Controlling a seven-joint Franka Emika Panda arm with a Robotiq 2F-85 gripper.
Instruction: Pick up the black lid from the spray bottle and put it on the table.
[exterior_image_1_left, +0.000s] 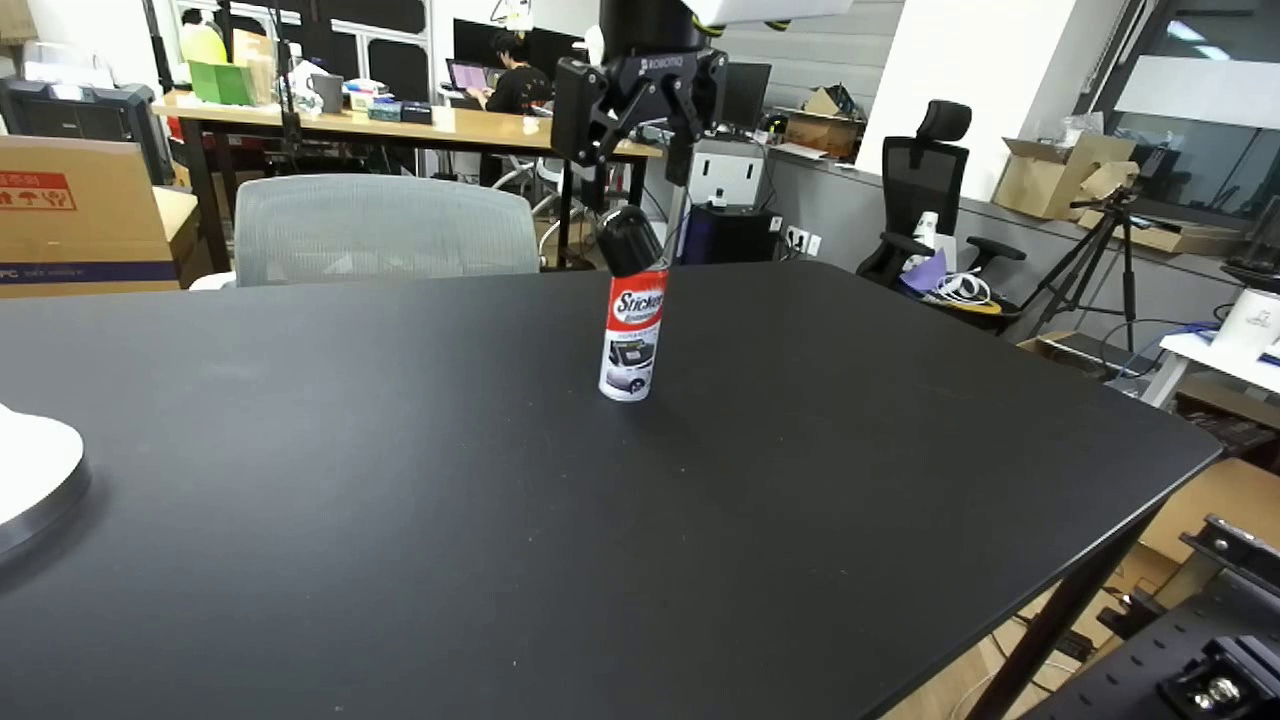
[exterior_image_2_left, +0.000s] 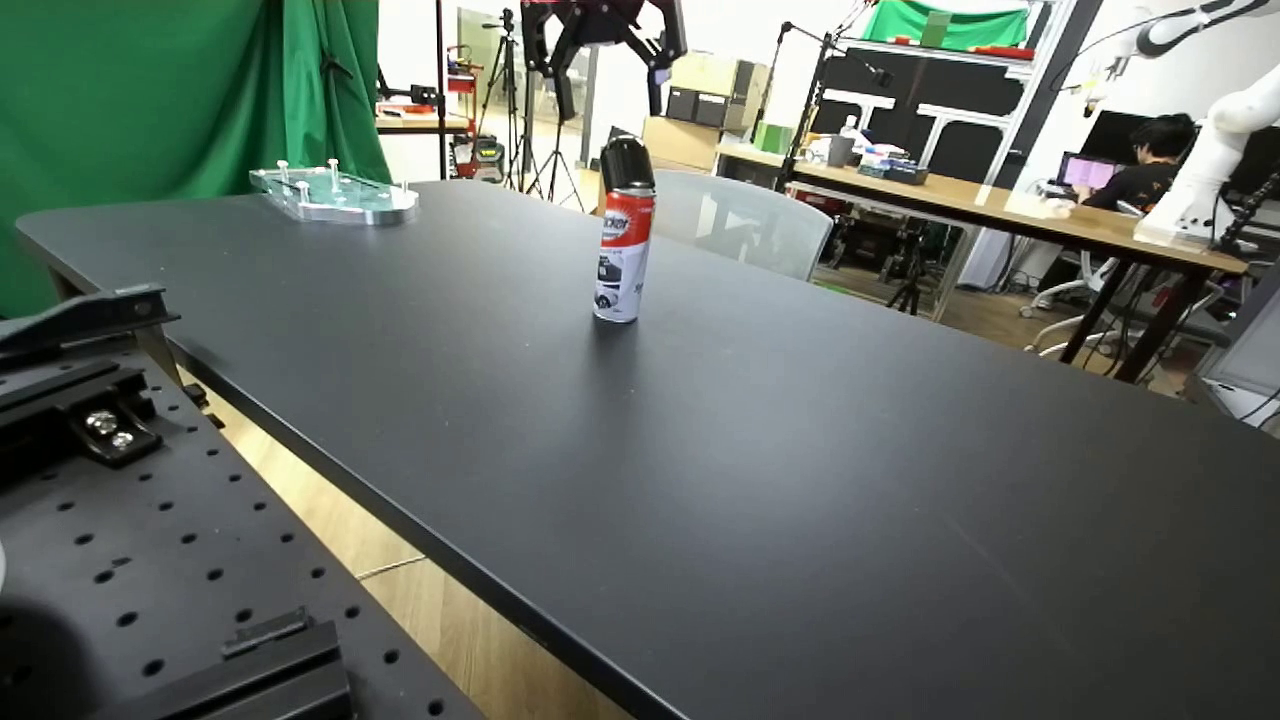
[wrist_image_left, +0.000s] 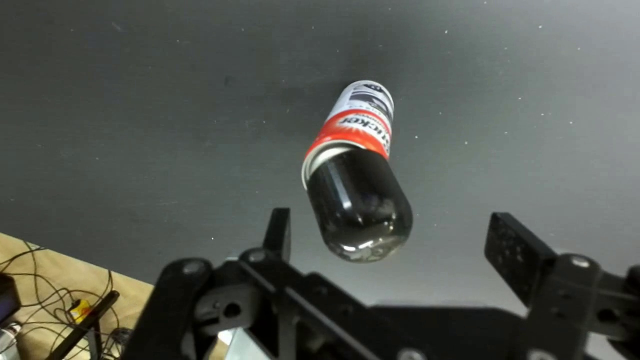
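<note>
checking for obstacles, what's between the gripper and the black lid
No object shows there: in an exterior view, the gap between the open gripper and the black lid below it looks bare.

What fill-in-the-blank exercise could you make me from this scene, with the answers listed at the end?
1. In both exterior views, the Robotiq gripper hangs above the lid; it is not shut but ____.
2. The lid, sitting crooked on the aerosol can, is coloured ____.
3. The largest word on the can's label reads ____.
4. The number of aerosol cans standing on the table is ____.

Missing words: open; black; Sticker; one.
</note>
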